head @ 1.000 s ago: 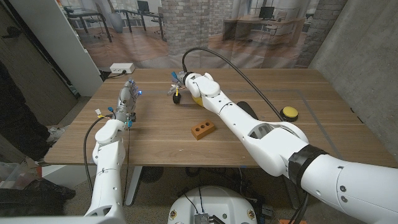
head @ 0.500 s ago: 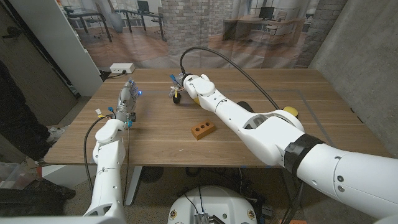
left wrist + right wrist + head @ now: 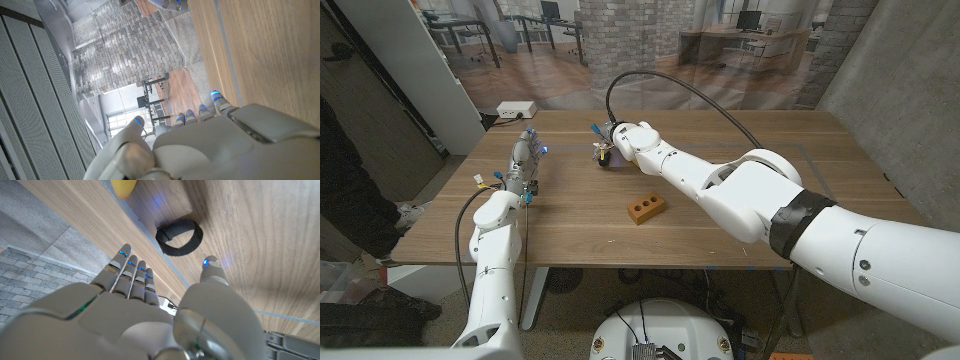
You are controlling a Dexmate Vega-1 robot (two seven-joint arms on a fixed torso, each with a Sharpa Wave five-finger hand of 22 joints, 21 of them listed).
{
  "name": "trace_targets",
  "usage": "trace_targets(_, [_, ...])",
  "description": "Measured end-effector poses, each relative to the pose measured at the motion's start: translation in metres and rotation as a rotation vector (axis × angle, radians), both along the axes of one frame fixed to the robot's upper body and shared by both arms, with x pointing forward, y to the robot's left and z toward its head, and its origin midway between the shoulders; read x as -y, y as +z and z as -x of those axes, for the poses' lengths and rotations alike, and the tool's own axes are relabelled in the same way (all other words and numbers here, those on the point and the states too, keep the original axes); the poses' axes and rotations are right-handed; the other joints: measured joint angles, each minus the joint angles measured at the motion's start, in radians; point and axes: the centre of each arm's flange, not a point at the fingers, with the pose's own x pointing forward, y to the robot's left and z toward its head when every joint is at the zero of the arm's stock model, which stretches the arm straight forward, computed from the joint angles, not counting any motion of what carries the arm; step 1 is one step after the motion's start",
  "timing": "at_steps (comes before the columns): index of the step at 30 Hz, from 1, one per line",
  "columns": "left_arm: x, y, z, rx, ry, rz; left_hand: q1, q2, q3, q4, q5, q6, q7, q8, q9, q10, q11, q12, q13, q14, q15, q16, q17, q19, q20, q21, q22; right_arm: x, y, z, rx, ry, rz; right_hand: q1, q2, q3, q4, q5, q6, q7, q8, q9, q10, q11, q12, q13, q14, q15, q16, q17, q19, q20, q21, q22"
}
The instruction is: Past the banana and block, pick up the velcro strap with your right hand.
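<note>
Right hand [image 3: 150, 315] is hovering open over the far part of the surface [image 3: 740, 220], fingers apart, gripping nothing. Strap [image 3: 180, 237] is lying as a black loop on the wood just beyond the fingertips, banana [image 3: 123, 187] beside it. Block [image 3: 647, 208] is sitting nearer the robot, so the reach looks done; closing on the strap and lifting look left. Left hand [image 3: 525, 160] is idling at the left side, apparently empty. In the head view the right hand is covering most of the strap; banana is cut off at the wrist view's edge.

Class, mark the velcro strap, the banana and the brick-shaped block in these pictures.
velcro strap [image 3: 180, 236], right wrist view, on the black loop's band.
banana [image 3: 123, 187], right wrist view, on its yellow end.
block [image 3: 647, 209], head view, on its top face.
</note>
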Motion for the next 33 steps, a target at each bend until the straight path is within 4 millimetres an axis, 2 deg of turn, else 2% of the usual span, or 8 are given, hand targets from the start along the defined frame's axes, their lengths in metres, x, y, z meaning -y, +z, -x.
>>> trace_targets(5, [0.000, 0.000, -0.001, -0.002, 0.001, 0.000, 0.000, 0.000, 0.000, 0.000, 0.000, 0.000, 0.000, 0.000, 0.000, 0.000, 0.000, 0.000, 0.000, 0.000, 0.000, 0.000, 0.000, 0.000, 0.000, 0.000, 0.000, -0.002, 0.000, 0.000, -0.009, 0.009, -0.014, 0.010, 0.000, 0.000, 0.000, 0.007, 0.000, -0.003, -0.003, 0.000, -0.002, -0.002, 0.000, 0.000, 0.005, -0.005, 0.000, 0.000, 0.007, -0.007, 0.000, 0.000])
trace_targets(11, [0.000, 0.001, -0.002, -0.002, 0.002, -0.001, 0.000, 0.000, 0.000, 0.000, 0.000, 0.000, 0.000, 0.000, 0.000, 0.000, 0.000, 0.000, 0.000, 0.000, 0.000, 0.000, 0.000, 0.000, 0.000, 0.000, 0.000, 0.004, 0.001, -0.003, -0.014, -0.003, -0.022, 0.033, -0.001, 0.000, 0.000, 0.012, 0.009, -0.012, -0.003, 0.000, 0.005, -0.013, 0.000, 0.000, 0.009, -0.020, -0.004, 0.000, 0.011, -0.011, 0.000, 0.000])
trace_targets(14, [0.000, 0.001, -0.002, -0.003, 0.003, -0.002, 0.000, 0.000, -0.003, 0.003, 0.000, 0.000, 0.000, 0.000, 0.000, 0.000, 0.000, 0.000, 0.000, 0.000, 0.000, 0.000, 0.000, 0.000, 0.000, -0.004, 0.000, 0.002, -0.001, -0.002, 0.039, -0.007, 0.077, 0.046, -0.001, 0.000, 0.000, 0.013, 0.014, -0.017, -0.003, 0.000, 0.008, -0.018, 0.000, 0.005, 0.012, -0.023, -0.004, 0.000, 0.018, -0.018, 0.000, 0.000])
trace_targets(16, [-0.001, 0.002, -0.002, -0.003, 0.004, -0.002, 0.000, 0.000, -0.003, 0.003, 0.000, 0.000, 0.000, 0.000, 0.000, 0.000, 0.000, 0.000, 0.000, 0.000, 0.000, 0.000, 0.000, 0.000, 0.000, -0.004, 0.000, 0.002, -0.002, -0.003, 0.022, -0.001, 0.048, 0.050, 0.003, 0.000, 0.000, 0.017, 0.018, -0.021, -0.003, 0.000, 0.007, -0.022, 0.000, 0.005, 0.012, -0.023, -0.004, 0.000, 0.018, -0.018, 0.000, 0.000])
trace_targets(18, [-0.001, 0.002, -0.002, -0.004, 0.005, -0.002, 0.000, 0.000, -0.003, 0.003, 0.000, 0.000, 0.000, 0.000, 0.000, 0.000, 0.000, 0.000, 0.000, 0.000, 0.000, 0.000, 0.000, 0.000, 0.000, -0.004, 0.000, 0.002, -0.004, -0.003, 0.056, -0.008, 0.118, 0.055, -0.002, -0.003, 0.003, 0.017, 0.018, -0.021, -0.003, 0.000, 0.007, -0.022, 0.000, 0.005, 0.017, -0.028, -0.004, 0.000, 0.018, -0.018, 0.000, 0.000])
trace_targets(19, [0.000, 0.002, -0.002, -0.003, 0.005, -0.002, 0.000, 0.000, -0.005, 0.001, 0.000, 0.000, 0.000, 0.000, 0.000, 0.000, 0.000, 0.000, 0.000, 0.000, 0.000, 0.000, 0.000, 0.000, 0.000, -0.004, 0.000, 0.003, -0.005, -0.003, 0.008, 0.001, 0.034, 0.055, -0.002, -0.004, 0.004, 0.017, 0.018, -0.021, -0.003, 0.000, 0.007, -0.022, 0.000, 0.005, 0.018, -0.029, -0.004, 0.000, 0.018, -0.018, 0.000, 0.000])
trace_targets(33, [0.001, 0.002, -0.003, -0.005, 0.006, 0.000, 0.000, 0.000, -0.007, -0.001, 0.006, 0.000, 0.000, 0.000, 0.000, 0.000, 0.000, 0.000, 0.000, 0.000, 0.000, 0.000, 0.000, 0.000, 0.000, -0.004, 0.000, 0.007, -0.016, -0.007, 0.003, -0.002, 0.056, 0.088, 0.007, -0.009, 0.009, 0.028, 0.043, -0.046, -0.003, 0.005, 0.030, -0.045, 0.000, 0.005, 0.032, -0.032, -0.004, 0.000, 0.029, -0.021, -0.003, 0.000])
